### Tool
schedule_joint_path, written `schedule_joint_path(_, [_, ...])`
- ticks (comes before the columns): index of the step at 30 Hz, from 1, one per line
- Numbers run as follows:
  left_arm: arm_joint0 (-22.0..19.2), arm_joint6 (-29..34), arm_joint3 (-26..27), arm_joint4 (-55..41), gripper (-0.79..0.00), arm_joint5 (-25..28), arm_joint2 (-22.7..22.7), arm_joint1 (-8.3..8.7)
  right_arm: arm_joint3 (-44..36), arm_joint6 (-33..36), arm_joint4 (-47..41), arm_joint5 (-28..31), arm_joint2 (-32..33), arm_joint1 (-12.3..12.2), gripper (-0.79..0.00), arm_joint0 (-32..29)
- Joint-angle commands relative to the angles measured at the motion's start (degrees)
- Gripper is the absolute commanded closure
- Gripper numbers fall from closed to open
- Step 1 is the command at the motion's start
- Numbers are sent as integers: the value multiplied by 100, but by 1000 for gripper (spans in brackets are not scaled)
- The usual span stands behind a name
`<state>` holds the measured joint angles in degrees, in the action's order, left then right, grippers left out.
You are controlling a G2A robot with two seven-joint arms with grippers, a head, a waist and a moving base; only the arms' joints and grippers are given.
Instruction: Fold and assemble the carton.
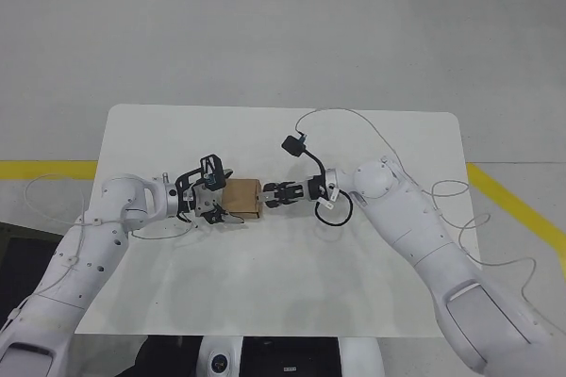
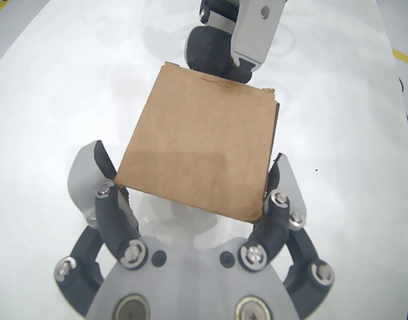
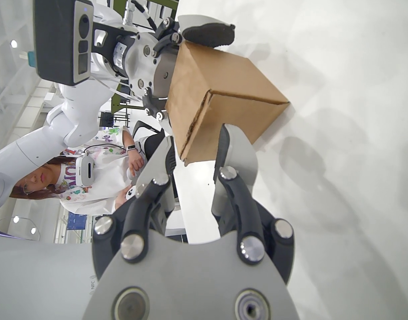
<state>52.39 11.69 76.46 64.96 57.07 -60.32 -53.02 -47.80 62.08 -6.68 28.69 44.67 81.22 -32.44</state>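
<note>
Left gripper [image 2: 188,154]: jaws spread wide around the cardboard carton [image 2: 204,141]. One of its fingers [image 2: 90,168] stands at each near corner, pads at opposite sides of the box. The gap spans the carton's full width at the end nearest this arm.

Right gripper [image 1: 271,196]: positioned at the opposite end of the carton, in contact with its upper edge. Whether it clamps the cardboard or merely rests against it cannot be told.

Carton: a small brown box, folded into a closed block, between the two grippers. In the right wrist view one lower corner meets the table [image 1: 358,283]; whether the whole base sits flat cannot be told. Visible faces are plain, save one with a flap seam that gapes slightly along its edge. The interior is hidden; contents cannot be told.

Location: near the middle of the white table, slightly towards the left arm's side, well apart from every edge.

Surroundings: a yellow floor line [image 1: 38,170] runs beyond the table on both sides
</note>
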Motion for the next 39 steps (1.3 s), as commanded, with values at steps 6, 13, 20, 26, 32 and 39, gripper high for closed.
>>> schedule_joint_path(6, [-3,7,7,-1,-785,-2,-2,-5,-182,70,78,-117,20,-33,0,-103])
schedule_joint_path(13, [-34,25,42,-42,-785,-27,32,-25,-172,93,61,-190,-99,29,0,-93])
schedule_joint_path(20, [-51,33,29,-37,-785,-18,46,-35,-76,90,43,-148,-150,80,0,-16])
schedule_joint_path(26, [-78,6,-26,-89,-785,0,-12,-31,-40,24,74,-31,-1,23,-37,-35])
schedule_joint_path(32, [-23,144,-86,-543,-785,93,-194,63,-400,-57,207,160,363,-165,-237,-247])
schedule_joint_path(39, [-37,1022,154,-2188,-785,93,-196,355,-935,-137,165,608,839,-383,-785,-644])
